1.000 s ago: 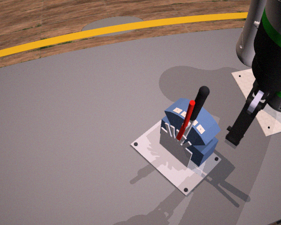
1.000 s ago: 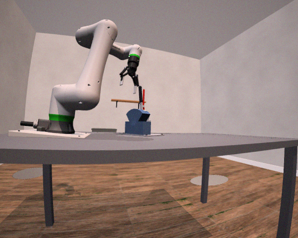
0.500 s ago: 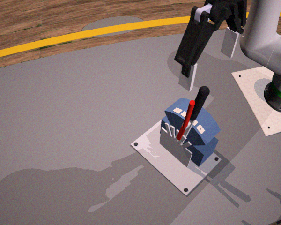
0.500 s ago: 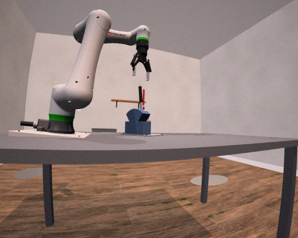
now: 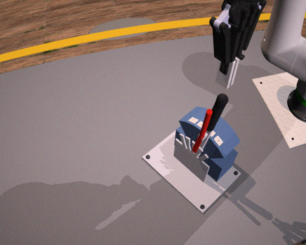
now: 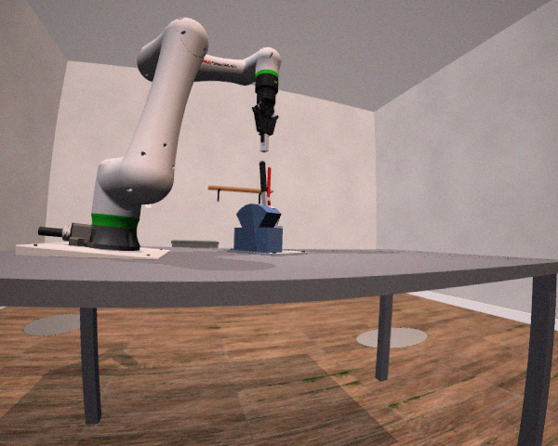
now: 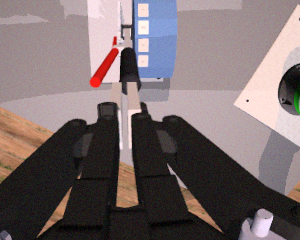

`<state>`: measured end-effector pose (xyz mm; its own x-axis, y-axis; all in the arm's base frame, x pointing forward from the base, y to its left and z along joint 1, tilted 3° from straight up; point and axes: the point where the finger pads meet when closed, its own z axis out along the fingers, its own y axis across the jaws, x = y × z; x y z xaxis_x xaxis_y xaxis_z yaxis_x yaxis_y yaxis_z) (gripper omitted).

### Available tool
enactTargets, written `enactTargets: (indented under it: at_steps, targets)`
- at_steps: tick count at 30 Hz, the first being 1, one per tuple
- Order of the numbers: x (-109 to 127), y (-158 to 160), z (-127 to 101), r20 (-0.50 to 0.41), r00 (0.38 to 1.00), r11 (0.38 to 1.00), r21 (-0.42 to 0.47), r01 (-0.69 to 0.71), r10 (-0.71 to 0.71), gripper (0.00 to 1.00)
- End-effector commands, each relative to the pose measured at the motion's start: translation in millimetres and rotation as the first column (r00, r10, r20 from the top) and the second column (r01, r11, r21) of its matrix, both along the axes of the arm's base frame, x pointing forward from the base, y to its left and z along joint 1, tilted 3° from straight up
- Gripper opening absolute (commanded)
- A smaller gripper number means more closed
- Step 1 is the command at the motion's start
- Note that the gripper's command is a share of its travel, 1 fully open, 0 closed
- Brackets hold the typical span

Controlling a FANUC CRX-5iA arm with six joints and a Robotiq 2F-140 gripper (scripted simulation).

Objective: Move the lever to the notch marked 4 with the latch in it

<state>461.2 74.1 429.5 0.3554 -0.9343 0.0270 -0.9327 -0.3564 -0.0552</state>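
black pincer (image 5: 231,79) is pinched shut on nothing, hanging above the black-knobbed lever handle (image 5: 218,111). looks like it needs to reopen and drop around handle and thin red squeeze bar (image 5: 202,130).

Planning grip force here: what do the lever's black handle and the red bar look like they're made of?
Black handle: matte, rounded, no glints, so probably rubber or soft plastic. Red bar: smooth, evenly coloured, looks like painted metal or hard plastic; the look leaves that open. The gripper hangs shut above both, holding nothing.

The black-gripped lever (image 5: 217,112) stands nearly upright in the blue notched housing (image 5: 221,155), the red bar (image 5: 202,130) angled just beside it, unsqueezed.
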Motion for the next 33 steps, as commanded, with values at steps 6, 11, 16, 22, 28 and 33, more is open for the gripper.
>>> enactTargets:
  at_steps: [6, 11, 16, 22, 28, 33]
  targets:
    - [0.0, 0.0, 0.2, 0.0, 1.0, 1.0, 0.0, 0.0, 0.0, 0.0]
    - [0.0, 0.0, 0.2, 0.0, 1.0, 1.0, 0.0, 0.0, 0.0, 0.0]
    - [0.0, 0.0, 0.2, 0.0, 1.0, 1.0, 0.0, 0.0, 0.0, 0.0]
    - [0.0, 0.0, 0.2, 0.0, 1.0, 1.0, 0.0, 0.0, 0.0, 0.0]
    - [0.0, 0.0, 0.2, 0.0, 1.0, 1.0, 0.0, 0.0, 0.0, 0.0]
    - [0.0, 0.0, 0.2, 0.0, 1.0, 1.0, 0.0, 0.0, 0.0, 0.56]
